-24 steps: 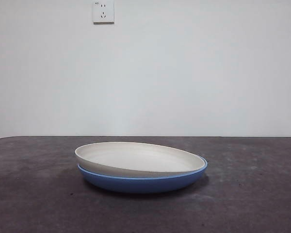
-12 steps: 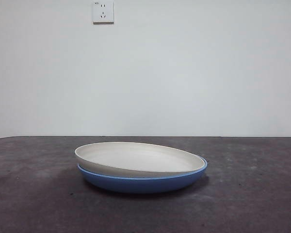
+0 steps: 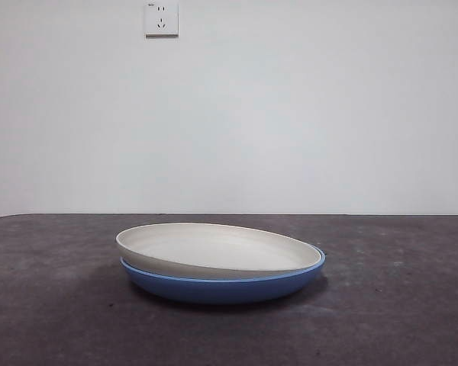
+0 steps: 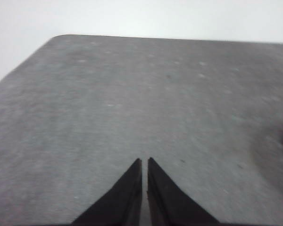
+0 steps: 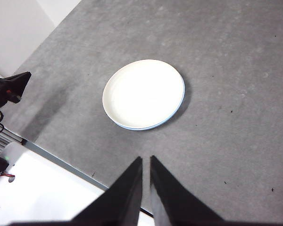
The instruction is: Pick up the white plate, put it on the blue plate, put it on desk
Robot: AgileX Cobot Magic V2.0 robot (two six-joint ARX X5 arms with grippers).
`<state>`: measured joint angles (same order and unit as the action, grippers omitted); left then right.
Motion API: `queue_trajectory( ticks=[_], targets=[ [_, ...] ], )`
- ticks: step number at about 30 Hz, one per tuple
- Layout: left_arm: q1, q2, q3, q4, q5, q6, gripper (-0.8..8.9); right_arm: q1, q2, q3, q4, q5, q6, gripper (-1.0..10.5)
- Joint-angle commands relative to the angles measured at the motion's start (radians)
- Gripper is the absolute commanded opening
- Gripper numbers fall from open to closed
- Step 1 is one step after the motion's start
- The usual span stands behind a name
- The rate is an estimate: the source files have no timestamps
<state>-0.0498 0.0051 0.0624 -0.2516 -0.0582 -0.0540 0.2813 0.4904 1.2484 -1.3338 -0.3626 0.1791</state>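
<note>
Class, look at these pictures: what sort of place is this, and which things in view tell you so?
Probably a plain indoor test room: a bare white wall with a socket, and a rough grey desk holding only stacked plates.

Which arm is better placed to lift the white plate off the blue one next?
Probably right. The right gripper looks down on the white plate stacked on the blue plate; the left gripper sees only bare desk. Both are shut.
</note>
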Motion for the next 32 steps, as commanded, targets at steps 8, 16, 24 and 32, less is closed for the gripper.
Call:
queue_trajectory(
  ticks=[8,16,24,32],
  targets=[
    [-0.003,-0.002,-0.051,0.065,-0.018,-0.026,0.2,0.005,0.002,0.016,0.01,0.001,-0.011,0.2],
    [-0.003,-0.002,-0.051,0.066,-0.017,-0.015,0.2,0.005,0.002,0.016,0.01,0.001,-0.011,0.2],
    [-0.003,-0.002,-0.051,0.066,-0.017,-0.015,0.2,0.005,0.002,0.016,0.01,0.001,-0.011,0.2],
    [-0.003,-0.002,-0.051,0.066,-0.017,-0.015,0.2,0.005,0.002,0.016,0.01,0.001,-0.011,0.2]
  ],
)
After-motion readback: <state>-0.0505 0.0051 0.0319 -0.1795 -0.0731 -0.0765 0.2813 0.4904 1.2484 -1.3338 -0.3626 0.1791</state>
